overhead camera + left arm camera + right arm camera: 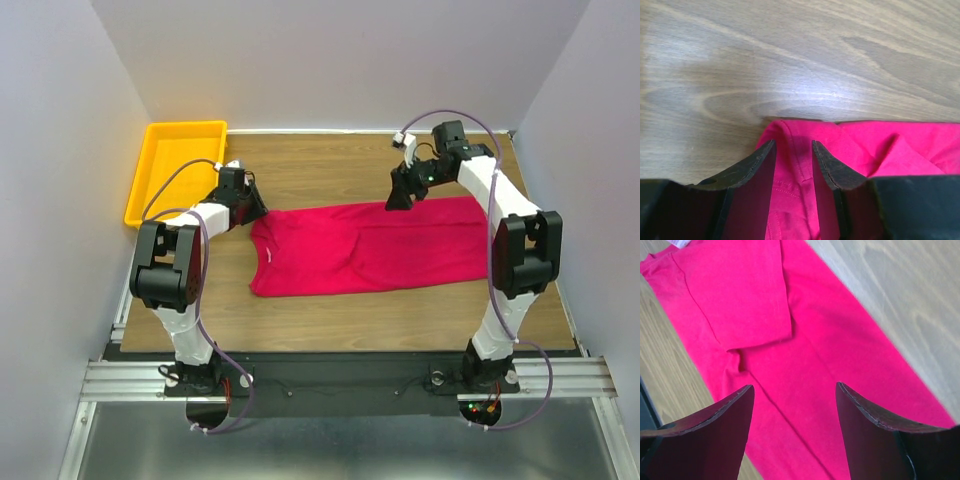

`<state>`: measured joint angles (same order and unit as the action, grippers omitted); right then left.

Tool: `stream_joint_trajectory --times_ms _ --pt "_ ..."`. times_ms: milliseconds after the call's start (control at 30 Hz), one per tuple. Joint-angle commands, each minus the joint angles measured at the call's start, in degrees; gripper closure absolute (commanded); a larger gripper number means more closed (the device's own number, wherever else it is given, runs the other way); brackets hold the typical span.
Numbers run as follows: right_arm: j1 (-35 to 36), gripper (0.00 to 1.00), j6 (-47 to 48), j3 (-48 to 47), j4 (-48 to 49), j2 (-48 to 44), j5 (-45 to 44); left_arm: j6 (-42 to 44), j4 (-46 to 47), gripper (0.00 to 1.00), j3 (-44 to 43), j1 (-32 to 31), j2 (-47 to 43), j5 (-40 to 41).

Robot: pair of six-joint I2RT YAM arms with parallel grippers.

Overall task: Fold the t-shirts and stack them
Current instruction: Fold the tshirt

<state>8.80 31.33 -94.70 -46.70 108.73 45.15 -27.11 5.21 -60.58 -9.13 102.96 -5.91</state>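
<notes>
Left wrist shows soft crimson t-shirt (865,145) ridged between parted left hand (794,145); right hand (795,386) likewise parted.

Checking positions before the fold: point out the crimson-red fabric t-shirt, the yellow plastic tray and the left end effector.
crimson-red fabric t-shirt (390,245): top view, mid-body.
yellow plastic tray (175,145): top view, bare floor.
left end effector (793,144): left wrist view, midway between fingertips.

t-shirt (370,248): on table (330,165), centre, lengthwise left to right | tray (185,150): far-left corner, behind-left of t-shirt
</notes>
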Motion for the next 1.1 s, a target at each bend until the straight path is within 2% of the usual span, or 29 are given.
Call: stream_joint_trajectory --times_ms 0,133,233,500,667,800,967,1067 --pt "-0.3 0.28 -1.3 2.8 3.3 -3.0 1.8 2.9 -2.1 0.55 -4.3 0.3 -0.4 1.2" --pt "-0.9 0.28 -1.8 5.1 3.9 -5.1 2.4 3.6 -2.6 0.56 -4.3 0.3 -2.0 2.7" --pt "-1.2 0.28 -2.1 6.8 4.5 -6.5 2.8 5.1 -3.4 0.53 -4.1 0.3 -3.5 5.3" --pt "-2.5 0.28 -3.4 11.2 6.3 -9.1 3.9 10.4 -8.9 0.51 -9.3 0.4 3.8 1.4" --pt "-3.5 0.28 -3.6 12.7 6.7 -10.6 4.1 11.5 -11.4 0.52 -11.7 0.4 6.3 2.4" --pt "-4.4 0.28 -3.8 13.1 6.9 -11.3 4.2 12.0 -12.8 0.55 -12.4 0.3 7.6 1.1" --pt "-5.1 0.28 -4.2 13.1 7.0 -11.4 4.3 12.2 -13.2 0.72 -13.2 0.3 8.3 -0.5" --pt "-5.4 0.28 -4.3 13.1 7.1 -11.6 4.6 12.7 -13.6 0.75 -13.4 0.3 8.0 -1.0"
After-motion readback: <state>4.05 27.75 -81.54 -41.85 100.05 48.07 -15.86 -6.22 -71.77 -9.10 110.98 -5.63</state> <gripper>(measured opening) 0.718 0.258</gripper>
